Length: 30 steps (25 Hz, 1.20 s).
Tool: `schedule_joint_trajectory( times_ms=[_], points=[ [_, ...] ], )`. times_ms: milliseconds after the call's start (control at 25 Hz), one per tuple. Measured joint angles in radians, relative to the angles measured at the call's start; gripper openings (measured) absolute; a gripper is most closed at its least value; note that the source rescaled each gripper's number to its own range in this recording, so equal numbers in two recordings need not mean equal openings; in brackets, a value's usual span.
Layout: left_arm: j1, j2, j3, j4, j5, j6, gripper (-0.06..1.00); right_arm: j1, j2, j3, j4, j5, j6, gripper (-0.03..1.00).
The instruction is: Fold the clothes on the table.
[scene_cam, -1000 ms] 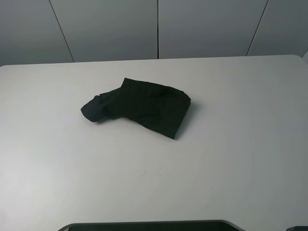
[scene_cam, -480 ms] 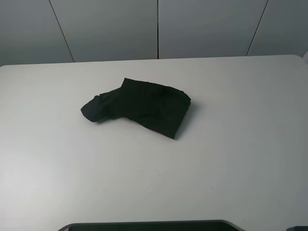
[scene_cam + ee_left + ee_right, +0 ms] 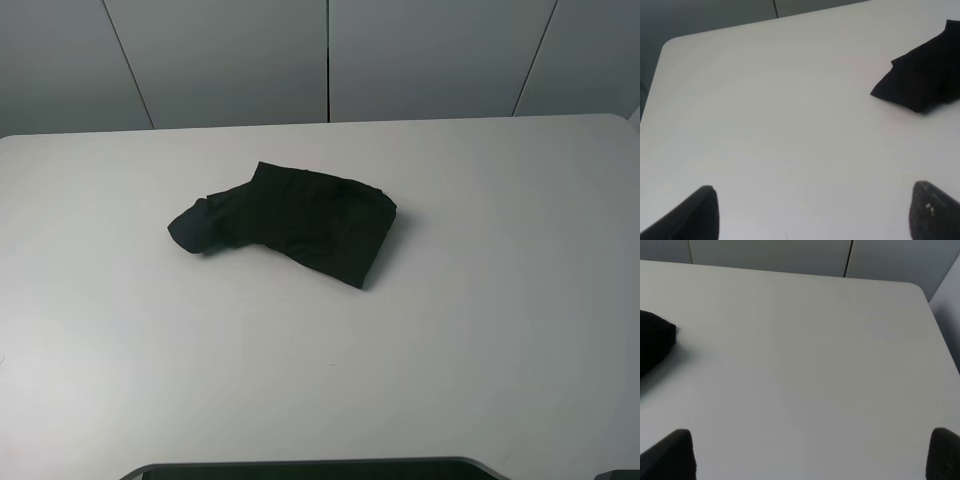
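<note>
The clothes [image 3: 290,220] are one black T-shirt lying crumpled in a heap on the white table [image 3: 480,300], a little left of its middle. No printed characters show. A corner of the heap shows in the left wrist view [image 3: 922,82], and an edge shows in the right wrist view [image 3: 654,342]. My left gripper [image 3: 817,215] is open and empty over bare table, well short of the shirt. My right gripper [image 3: 807,455] is open and empty too, off to the shirt's right side. Neither gripper shows in the exterior high view.
Grey wall panels [image 3: 330,60] stand behind the table's far edge. A dark curved strip [image 3: 300,468] lies along the near edge. The table's rounded far corners show in the left wrist view [image 3: 670,45] and the right wrist view [image 3: 917,287].
</note>
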Motion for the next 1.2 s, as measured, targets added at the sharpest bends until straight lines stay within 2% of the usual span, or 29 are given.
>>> schedule_joint_trajectory(
  times_ms=[280, 480, 1200],
  points=[
    [-0.070, 0.000, 0.000, 0.023, 0.000, -0.034, 0.99, 0.058, 0.000, 0.000, 0.000, 0.000, 0.003, 1.00],
    [-0.072, 0.000, 0.000, 0.055, 0.000, -0.090, 0.99, 0.066, 0.000, 0.000, 0.000, 0.000, 0.003, 1.00],
    [-0.072, 0.000, 0.000, 0.052, 0.000, -0.099, 0.99, 0.070, 0.000, 0.000, 0.000, 0.000, 0.003, 1.00]
  ],
)
